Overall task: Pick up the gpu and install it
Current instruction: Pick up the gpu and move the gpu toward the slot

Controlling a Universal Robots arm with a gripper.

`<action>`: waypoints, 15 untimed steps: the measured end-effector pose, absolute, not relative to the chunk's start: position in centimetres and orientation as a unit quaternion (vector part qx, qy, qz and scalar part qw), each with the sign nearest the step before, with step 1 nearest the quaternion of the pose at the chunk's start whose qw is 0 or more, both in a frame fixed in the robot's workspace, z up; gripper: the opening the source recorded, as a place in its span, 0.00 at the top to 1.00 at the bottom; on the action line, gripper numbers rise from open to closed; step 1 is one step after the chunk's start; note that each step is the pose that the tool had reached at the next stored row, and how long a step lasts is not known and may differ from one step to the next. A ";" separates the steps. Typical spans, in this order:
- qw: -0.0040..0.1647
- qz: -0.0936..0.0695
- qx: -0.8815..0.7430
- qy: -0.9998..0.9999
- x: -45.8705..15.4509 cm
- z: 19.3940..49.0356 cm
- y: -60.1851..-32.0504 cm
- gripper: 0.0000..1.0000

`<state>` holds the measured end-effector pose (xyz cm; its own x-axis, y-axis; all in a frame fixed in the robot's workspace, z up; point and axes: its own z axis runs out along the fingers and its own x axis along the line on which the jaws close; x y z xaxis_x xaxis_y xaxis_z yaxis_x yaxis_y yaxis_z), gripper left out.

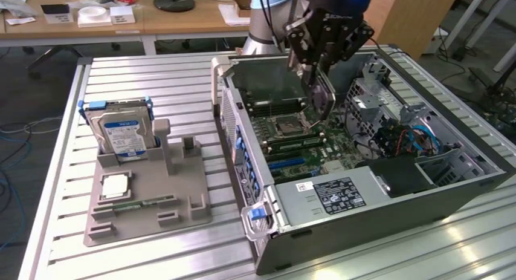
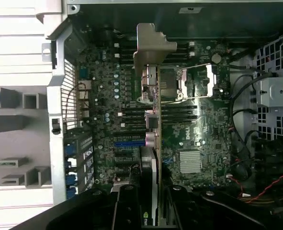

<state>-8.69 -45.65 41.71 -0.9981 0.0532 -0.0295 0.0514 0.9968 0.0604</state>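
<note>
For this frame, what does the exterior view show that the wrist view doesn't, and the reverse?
Exterior view: the hard drive standing in the grey fixture beside the computer case, and the claw seen from outside, above the open case. Wrist view: the metal bracket at the card's far end. Both: the CPU socket, the blue slot and the claw gripping the gpu above the motherboard.

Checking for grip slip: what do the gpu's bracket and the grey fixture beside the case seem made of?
Bracket on the gpu: looks like bare metal, silvery, dull sheen, folded tab. Grey fixture: probably matte plastic, uniform colour, no glare.
</note>
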 end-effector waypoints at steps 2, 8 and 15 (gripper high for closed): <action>0.016 0.030 0.026 0.999 -7.8 41.7 -45.6 0.73; 0.015 0.030 0.026 0.999 -5.5 41.7 -45.6 0.73; 0.016 0.030 0.026 0.999 -5.1 41.7 -45.6 0.73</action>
